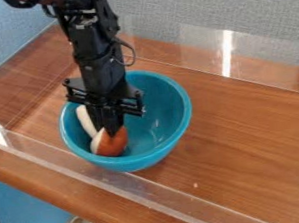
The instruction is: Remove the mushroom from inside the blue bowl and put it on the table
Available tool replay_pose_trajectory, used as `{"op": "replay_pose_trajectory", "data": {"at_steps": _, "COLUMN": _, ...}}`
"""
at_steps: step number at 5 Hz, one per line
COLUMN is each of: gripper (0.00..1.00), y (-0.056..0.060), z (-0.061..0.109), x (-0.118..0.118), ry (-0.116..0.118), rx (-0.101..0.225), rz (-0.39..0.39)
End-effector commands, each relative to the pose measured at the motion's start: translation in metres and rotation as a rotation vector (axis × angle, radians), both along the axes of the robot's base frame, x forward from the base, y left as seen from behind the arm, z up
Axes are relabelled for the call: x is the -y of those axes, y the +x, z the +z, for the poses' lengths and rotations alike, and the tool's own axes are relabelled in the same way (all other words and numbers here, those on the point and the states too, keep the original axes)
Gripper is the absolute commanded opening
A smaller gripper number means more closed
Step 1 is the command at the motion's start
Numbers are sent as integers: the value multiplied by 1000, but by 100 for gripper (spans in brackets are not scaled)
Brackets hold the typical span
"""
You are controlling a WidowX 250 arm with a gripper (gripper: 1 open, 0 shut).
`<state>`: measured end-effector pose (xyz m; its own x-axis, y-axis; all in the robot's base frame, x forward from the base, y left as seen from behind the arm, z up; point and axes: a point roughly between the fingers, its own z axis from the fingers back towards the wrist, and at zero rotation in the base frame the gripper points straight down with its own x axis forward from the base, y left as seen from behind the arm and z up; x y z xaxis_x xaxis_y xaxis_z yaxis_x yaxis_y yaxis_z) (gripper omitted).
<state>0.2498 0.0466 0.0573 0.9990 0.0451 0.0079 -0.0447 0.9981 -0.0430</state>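
The mushroom, with its glossy reddish-brown cap and cream-white stem, lies inside the blue bowl. Pointing down into the bowl, the end effector is closed at the mushroom.

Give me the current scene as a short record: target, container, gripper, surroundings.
target: mushroom, reddish-brown cap, inside the bowl
container: blue bowl, upright on the wood-grain table
gripper: black, lowered into the bowl, fingers at the mushroom, shut; grip on it not clear from this view
surroundings: low clear wall along the table's far side
task state: mushroom not yet out
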Motion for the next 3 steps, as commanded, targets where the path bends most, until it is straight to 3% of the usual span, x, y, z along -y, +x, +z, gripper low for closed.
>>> {"op": "replay_pose_trajectory", "data": {"at_steps": 1, "gripper": 0, "y": 3, "z": 15, "x": 3, "ry": 10, "rx": 54, "rz": -4}}
{"op": "replay_pose_trajectory", "data": {"at_steps": 3, "gripper": 0, "y": 3, "z": 25, "x": 7, "ry": 16, "rx": 68, "rz": -2}}
